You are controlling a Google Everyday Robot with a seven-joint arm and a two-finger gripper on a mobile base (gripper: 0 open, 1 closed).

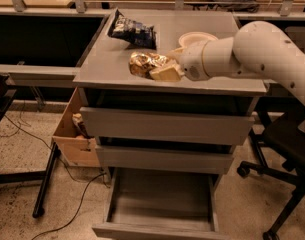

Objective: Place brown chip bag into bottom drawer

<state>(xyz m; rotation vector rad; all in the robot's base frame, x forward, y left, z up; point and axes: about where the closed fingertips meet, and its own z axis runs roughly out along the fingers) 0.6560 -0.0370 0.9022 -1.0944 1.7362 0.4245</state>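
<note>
your gripper (pixel 164 72) sits low over the front of the cabinet top (pixel 104 59), right against the near right edge of the brown chip bag (pixel 145 62), and it has closed on the foil. the bag is held crumpled over the grey surface, near the front edge, between the dark chip bag (pixel 132 30) behind it and the arm's wrist; the pale bowl (pixel 197 37) sits just behind the arm, apart from both bags. gripping from the side like this makes sense, since the bag is flat and slippery and gives you a raised fold to catch. the bottom drawer (pixel 162 201) is pulled out well past the two upper drawers (pixel 167 126), which are closed, so its bare floor is open from above and you have a straight drop once you carry the bag forward off the edge. judge the carry as the step in hand; the placement has not begun. watch that the foil does not slide out during the carry, and clear the upper drawer fronts on the way down.
</note>
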